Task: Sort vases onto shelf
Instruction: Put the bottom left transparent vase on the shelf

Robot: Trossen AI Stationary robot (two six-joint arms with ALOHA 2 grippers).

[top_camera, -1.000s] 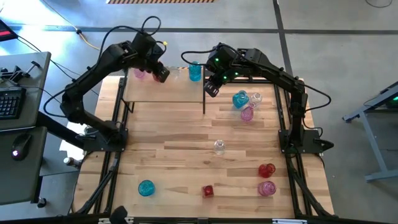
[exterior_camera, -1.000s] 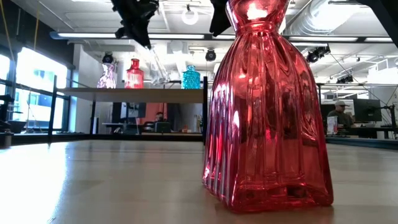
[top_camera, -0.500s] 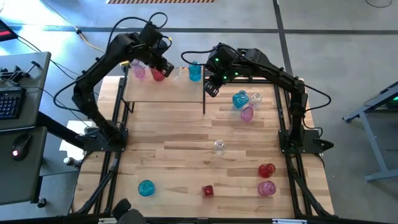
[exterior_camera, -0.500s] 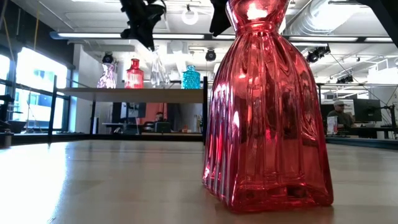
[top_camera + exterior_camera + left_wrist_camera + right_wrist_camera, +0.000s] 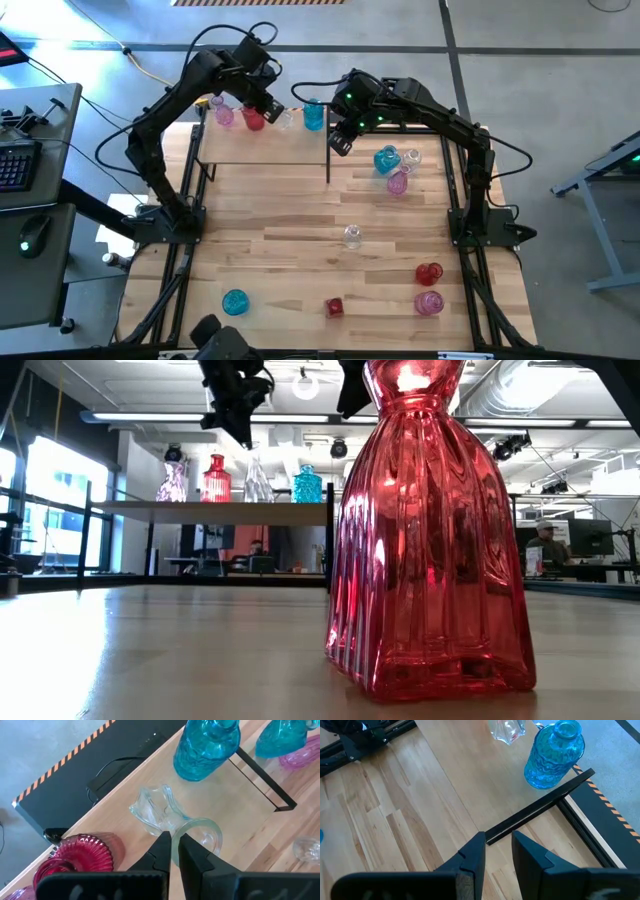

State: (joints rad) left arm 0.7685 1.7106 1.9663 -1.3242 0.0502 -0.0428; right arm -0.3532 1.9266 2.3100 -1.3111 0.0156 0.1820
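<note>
High view, four vases (image 5: 253,117) on shelf (image 5: 262,148)

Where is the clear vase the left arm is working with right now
The clear vase stands on the shelf at its far edge, between the red vase and the teal vase, under the left gripper.

4 vases (image 5: 287,117) upright on shelf (image 5: 262,146); 8 on tabletop.

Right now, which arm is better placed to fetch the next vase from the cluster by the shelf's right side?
Right, probably. The right claw hangs open beside the shelf, close to the teal vase and pink vase. The left claw is over the shelf's back row, above the clear vase.
</note>
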